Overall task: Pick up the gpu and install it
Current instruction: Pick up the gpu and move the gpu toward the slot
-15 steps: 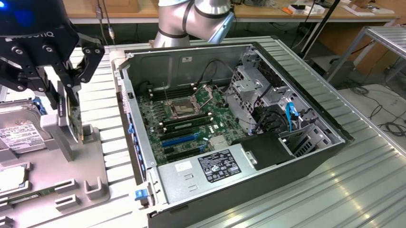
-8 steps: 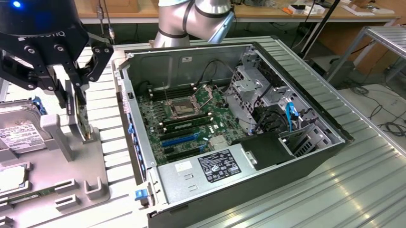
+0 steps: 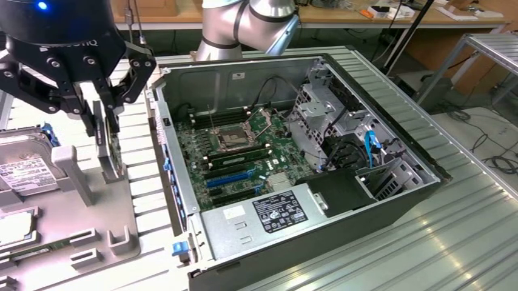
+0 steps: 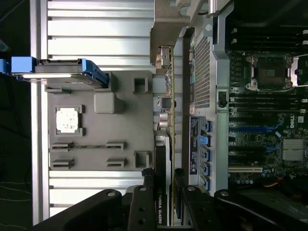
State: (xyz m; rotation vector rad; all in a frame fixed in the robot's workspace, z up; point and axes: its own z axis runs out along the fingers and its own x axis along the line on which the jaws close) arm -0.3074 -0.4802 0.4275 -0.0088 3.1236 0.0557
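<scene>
Exterior view: on my remote feed, the gripper is clamped on both faces of the gpu. The card hangs on edge, lifted out of its slot in the grey tray, with the hard drive docked near it. The open computer case sits just beside the tray, its motherboard exposed.

Wrist view: the gpu is seen edge-on between the fingers (Nvidia Quadro label legible), close to the case wall. The hard drive, processor and memory stick fill other tray recesses.

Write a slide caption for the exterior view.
Black robot hand at the thin dark gpu card held clear of a grey holder beside an open computer case.
</scene>
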